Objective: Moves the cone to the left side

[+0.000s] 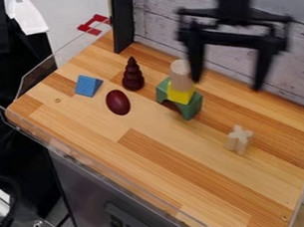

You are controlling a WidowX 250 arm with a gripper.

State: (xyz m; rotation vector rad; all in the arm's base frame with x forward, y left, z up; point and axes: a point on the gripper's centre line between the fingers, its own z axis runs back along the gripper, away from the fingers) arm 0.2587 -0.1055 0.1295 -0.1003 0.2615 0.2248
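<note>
Camera view: dark red ringed cone [133, 77], upright on the wooden tabletop [151, 145], up and to the left of the green arch [190, 108]. Over to the upper right of that arch, the black gripper [227, 83], fingers spread wide with nothing between them. On top of the arch, a yellow block [181, 93] bearing a pale cylinder [179, 69]; to its left, a dark red egg [118, 102], and farther left a blue wedge [88, 85]; to its lower right, a pale cross-shaped block [239, 140]. As for progress, no grip on the cone, and no carrying under way. Already left of the arch, but with the wedge farther out that way, so probably unfinished, though hard to rule out a completed placing. If unfinished, left to do: reach past the arch, close on the cone, lift, set down farther left, let go.
</note>
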